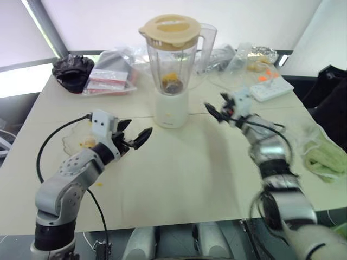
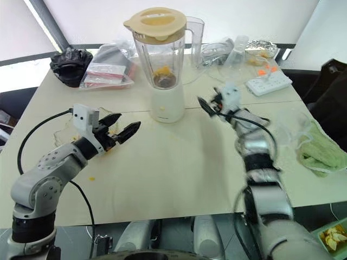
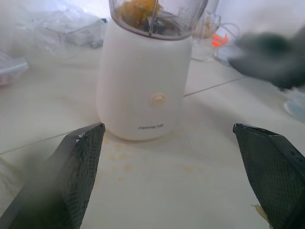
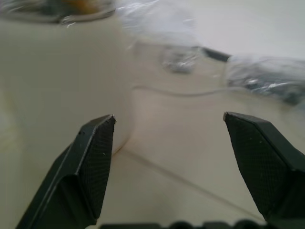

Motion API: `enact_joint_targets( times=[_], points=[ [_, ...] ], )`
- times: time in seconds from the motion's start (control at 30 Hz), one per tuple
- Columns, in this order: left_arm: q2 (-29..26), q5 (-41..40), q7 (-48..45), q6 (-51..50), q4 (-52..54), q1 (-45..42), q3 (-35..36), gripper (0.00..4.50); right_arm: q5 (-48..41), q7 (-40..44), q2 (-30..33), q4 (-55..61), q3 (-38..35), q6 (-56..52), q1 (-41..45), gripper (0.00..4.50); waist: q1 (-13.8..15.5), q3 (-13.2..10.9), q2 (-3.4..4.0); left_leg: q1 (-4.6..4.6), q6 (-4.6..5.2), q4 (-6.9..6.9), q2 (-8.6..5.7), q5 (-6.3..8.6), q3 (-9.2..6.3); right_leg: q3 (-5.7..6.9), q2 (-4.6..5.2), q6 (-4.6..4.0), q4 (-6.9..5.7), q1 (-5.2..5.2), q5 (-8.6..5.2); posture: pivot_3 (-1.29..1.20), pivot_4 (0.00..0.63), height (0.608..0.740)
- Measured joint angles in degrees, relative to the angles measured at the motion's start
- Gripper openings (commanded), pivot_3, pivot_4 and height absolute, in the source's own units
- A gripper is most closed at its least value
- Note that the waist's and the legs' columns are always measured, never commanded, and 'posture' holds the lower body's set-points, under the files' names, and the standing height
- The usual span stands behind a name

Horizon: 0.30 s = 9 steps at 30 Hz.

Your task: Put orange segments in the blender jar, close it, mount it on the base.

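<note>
A: Status on the blender jar (image 1: 174, 59)?
B: It sits on the base (image 1: 171, 110), upright, with the cream-yellow lid (image 1: 169, 31) on top. The orange segments (image 1: 170, 76) lie at the jar's bottom, by the dark blade.

A: Left tool (image 1: 135, 135)?
B: Jaws spread wide, nothing between them. It hovers above the worktop (image 1: 184, 173), pointing at the base. In the left wrist view the base (image 3: 143, 90) stands straight ahead of the fingers (image 3: 78, 162), with a clear gap to it. The round button (image 3: 158, 99) faces the tool.

A: Right tool (image 1: 221, 110)?
B: Also wide and empty. It sits on the opposite side of the base from the left tool, aimed toward it, not touching. In the right wrist view the base wall (image 4: 62, 81) is just beyond one finger (image 4: 95, 157).

A: Anything else near the tools?
B: A glass bowl (image 1: 76, 142) with orange bits lies just behind the left tool, beside its wrist. A white power strip (image 1: 271, 88) is beyond the right tool. A green cloth (image 1: 324, 154) lies off to that arm's outer side. A black bag (image 1: 72, 70) and clear plastic bags (image 1: 111, 76) are far past the left tool, at the worktop's back edge.
</note>
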<state>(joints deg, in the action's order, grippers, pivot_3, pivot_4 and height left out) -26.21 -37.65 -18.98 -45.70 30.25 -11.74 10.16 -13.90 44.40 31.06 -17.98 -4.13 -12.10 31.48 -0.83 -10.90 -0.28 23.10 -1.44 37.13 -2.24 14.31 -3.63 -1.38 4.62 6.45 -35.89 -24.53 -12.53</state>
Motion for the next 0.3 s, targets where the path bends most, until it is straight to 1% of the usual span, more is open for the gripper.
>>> enact_joint_targets(
  times=[0.07,0.13,0.23,0.3],
  points=[
    [-2.12,-0.02,-0.66,-0.05,-0.58,0.07,1.63,4.5,-7.07,6.56,9.63,11.44,-3.31,-11.46,-6.06,3.79,0.06,-0.04,0.05,0.0,0.03,0.0,0.01,0.02,0.04,-0.02,0.03,-0.03,0.06,0.0,-0.03,0.0,0.15,0.74],
    [-3.16,-0.38,-1.45,-0.1,-0.68,-0.02,2.43,4.5,-12.78,8.44,14.38,19.26,-8.12,-19.24,-7.46,3.79,-0.7,-0.06,-0.05,-0.17,0.05,-0.01,0.1,0.03,0.14,-0.09,-0.09,-0.24,0.17,0.06,-0.1,0.0,0.15,0.74],
    [-4.69,-1.81,-3.46,-0.19,-0.42,0.62,2.69,4.5,-20.17,9.64,17.69,28.42,-12.57,-27.52,-9.92,3.79,-1.27,-0.09,-0.32,-0.65,0.04,-0.03,0.22,0.03,0.17,-0.01,-0.25,-0.45,0.18,0.53,-0.26,0.0,0.15,0.74],
    [-5.78,-2.74,-4.39,-0.42,-0.43,0.99,3.81,4.5,-22.98,10.13,18.97,31.19,-13.97,-31.0,-12.26,3.79,-1.14,-0.13,-0.42,-0.66,0.04,-0.02,0.28,0.03,0.16,0.04,-0.24,-0.34,0.21,0.59,-0.37,0.0,0.15,0.74]
  ],
)
